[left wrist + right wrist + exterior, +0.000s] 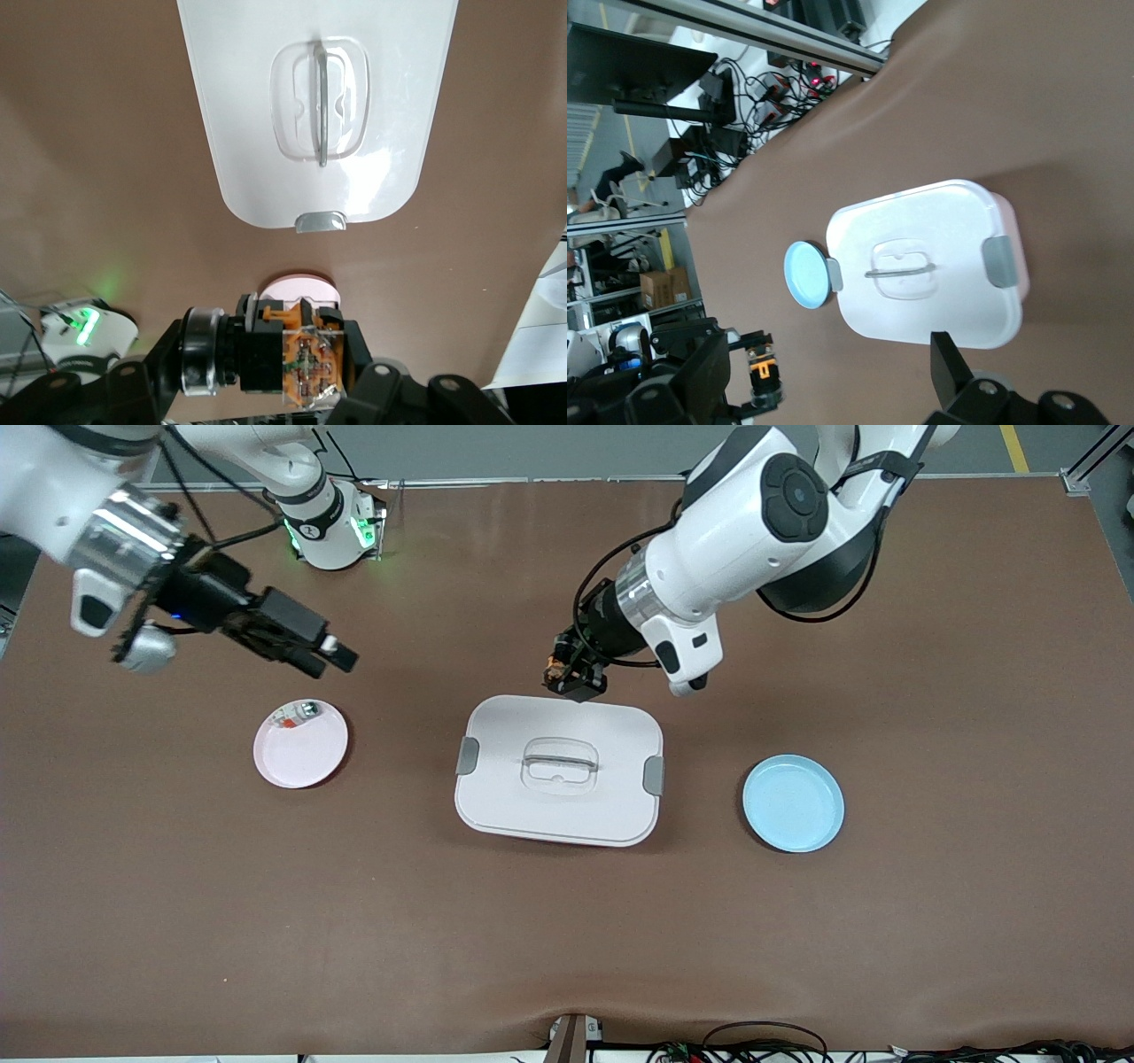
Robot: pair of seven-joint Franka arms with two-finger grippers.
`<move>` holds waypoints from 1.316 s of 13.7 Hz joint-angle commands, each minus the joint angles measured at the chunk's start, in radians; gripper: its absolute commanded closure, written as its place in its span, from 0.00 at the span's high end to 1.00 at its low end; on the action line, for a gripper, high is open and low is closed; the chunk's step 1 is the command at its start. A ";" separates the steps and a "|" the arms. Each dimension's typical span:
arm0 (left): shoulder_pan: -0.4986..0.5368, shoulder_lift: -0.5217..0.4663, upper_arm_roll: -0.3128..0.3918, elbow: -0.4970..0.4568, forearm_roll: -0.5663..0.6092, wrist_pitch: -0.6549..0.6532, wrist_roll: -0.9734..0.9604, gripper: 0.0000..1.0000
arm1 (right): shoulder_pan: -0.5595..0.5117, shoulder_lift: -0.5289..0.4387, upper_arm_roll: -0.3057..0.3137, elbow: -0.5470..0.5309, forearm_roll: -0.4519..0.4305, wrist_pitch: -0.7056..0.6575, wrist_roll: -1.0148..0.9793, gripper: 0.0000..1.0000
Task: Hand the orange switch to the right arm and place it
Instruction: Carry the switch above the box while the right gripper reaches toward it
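Handover is not yet made: orange switch (297, 359) is pinched by left gripper (576, 677) over the white box (496, 797); right gripper (332, 654), spread, waits apart.

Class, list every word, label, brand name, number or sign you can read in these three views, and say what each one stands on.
None can be read.
The orange switch held in the left gripper shows no legible marking.
The white lidded box, pink plate and blue plate are plain.
A round mark on the right arm's base is too small to read.
The right gripper shows no text.
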 commanded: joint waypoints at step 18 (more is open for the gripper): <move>-0.101 0.015 0.002 0.007 0.012 0.160 -0.119 0.21 | 0.248 0.076 -0.011 -0.055 0.031 0.178 -0.234 1.00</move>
